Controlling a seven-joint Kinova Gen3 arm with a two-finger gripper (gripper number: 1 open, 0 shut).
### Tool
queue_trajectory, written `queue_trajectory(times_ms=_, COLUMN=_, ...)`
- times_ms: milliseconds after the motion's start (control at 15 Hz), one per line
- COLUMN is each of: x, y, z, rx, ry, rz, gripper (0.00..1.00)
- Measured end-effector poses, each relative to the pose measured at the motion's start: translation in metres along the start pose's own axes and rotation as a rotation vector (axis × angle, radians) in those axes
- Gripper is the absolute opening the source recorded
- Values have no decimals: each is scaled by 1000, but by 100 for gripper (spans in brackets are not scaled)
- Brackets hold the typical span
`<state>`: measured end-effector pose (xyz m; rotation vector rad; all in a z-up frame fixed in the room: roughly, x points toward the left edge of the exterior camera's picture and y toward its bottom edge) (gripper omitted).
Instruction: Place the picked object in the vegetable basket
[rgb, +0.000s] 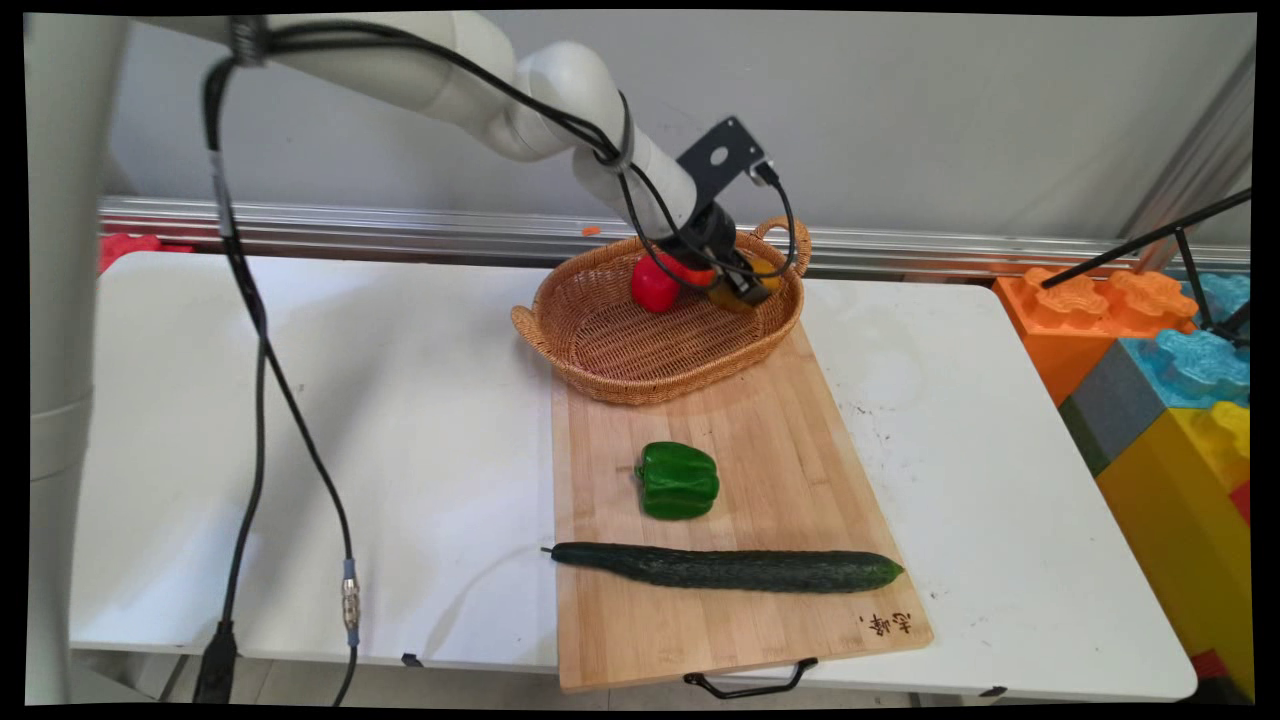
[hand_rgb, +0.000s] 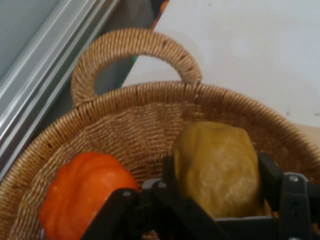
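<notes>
The black two-finger gripper is down inside the oval woven wicker basket, its fingers standing on either side of a dull yellow-brown, lumpy, potato-shaped thing and pressing against its flanks, so it is clasped between them. The skin of that piece is matt and slightly dimpled, rounded at the top. Just beside it in the hand view sits an orange, ribbed, glossy pepper-like vegetable, resting against the basket's inner wall. From the main view a smooth red rounded vegetable also lies in the basket, close against the gripper's left side.

The basket is tightly coiled straw-coloured weave with a looped handle at each end; the far handle arches up above the rim. It rests on the far end of a long, pale bamboo cutting board with visible strip grain and a black wire handle at its near edge. On the board, well apart from the basket, sits a shiny green bell pepper, lobed and squat. Nearer still lies a long dark green cucumber, bumpy-skinned, stretched across the board's width. The board lies on the white table, which is smooth and a little scuffed on the right.
</notes>
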<state>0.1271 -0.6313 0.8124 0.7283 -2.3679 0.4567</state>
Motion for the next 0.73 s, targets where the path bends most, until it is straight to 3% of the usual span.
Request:
queue_trajectory(times_ms=467, x=-16, y=-9, z=35, rx=3, ry=-38, rz=15, gripper=0)
queue_trajectory(times_ms=533, x=-16, y=-10, z=36, rx=3, ry=-39, rz=19, gripper=100)
queue_trajectory(times_ms=733, x=-17, y=-11, z=33, rx=2, ry=-33, rz=34, gripper=100)
